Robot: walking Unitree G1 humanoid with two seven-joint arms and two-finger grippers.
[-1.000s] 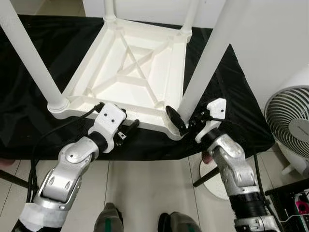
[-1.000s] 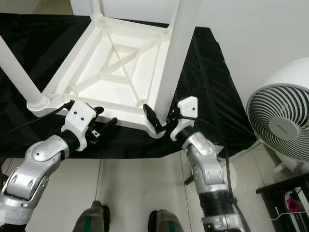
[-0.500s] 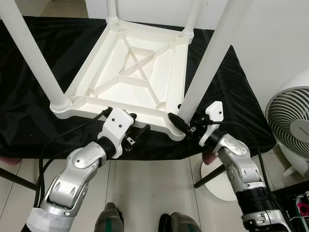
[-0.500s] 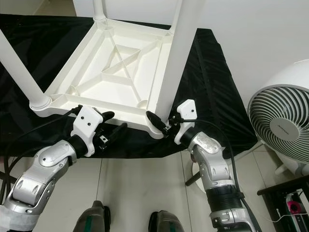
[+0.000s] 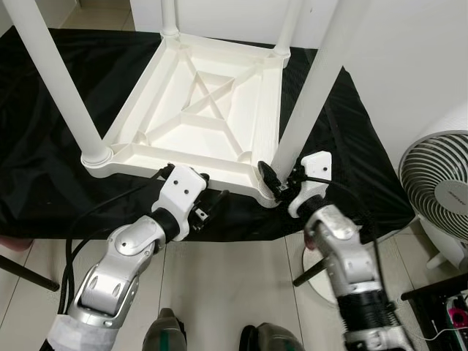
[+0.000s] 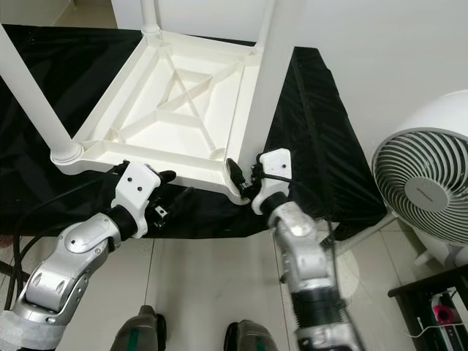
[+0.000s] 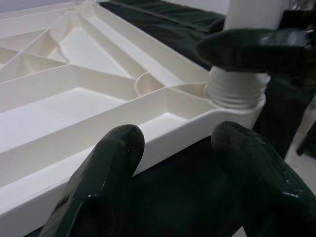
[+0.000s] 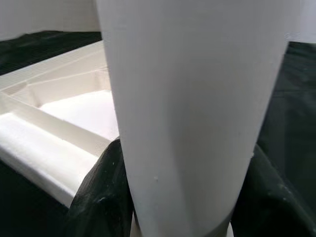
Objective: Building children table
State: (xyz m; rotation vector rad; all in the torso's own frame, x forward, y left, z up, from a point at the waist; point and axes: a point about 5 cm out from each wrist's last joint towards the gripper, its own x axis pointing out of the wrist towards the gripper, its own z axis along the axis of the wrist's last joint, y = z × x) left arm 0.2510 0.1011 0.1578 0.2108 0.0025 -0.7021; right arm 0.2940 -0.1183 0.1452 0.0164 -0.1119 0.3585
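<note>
The right gripper (image 5: 281,183) is pinching the near-right leg (image 5: 311,91) at its base, probably screwing it in. The left gripper (image 5: 206,203), fingers spread, is hovering by the rim of the upturned children's table (image 5: 197,117) (lying on a black cloth (image 5: 351,168)).

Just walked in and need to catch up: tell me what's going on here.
The robot is assembling a white children's table that lies upside down on a black cloth, its legs pointing up. The right gripper has its two black fingers around the base of the near right leg, at the corner socket. The left gripper sits open at the table's near edge, fingers spread just in front of the rim and holding nothing. A white fan stands on the floor to the right.
</note>
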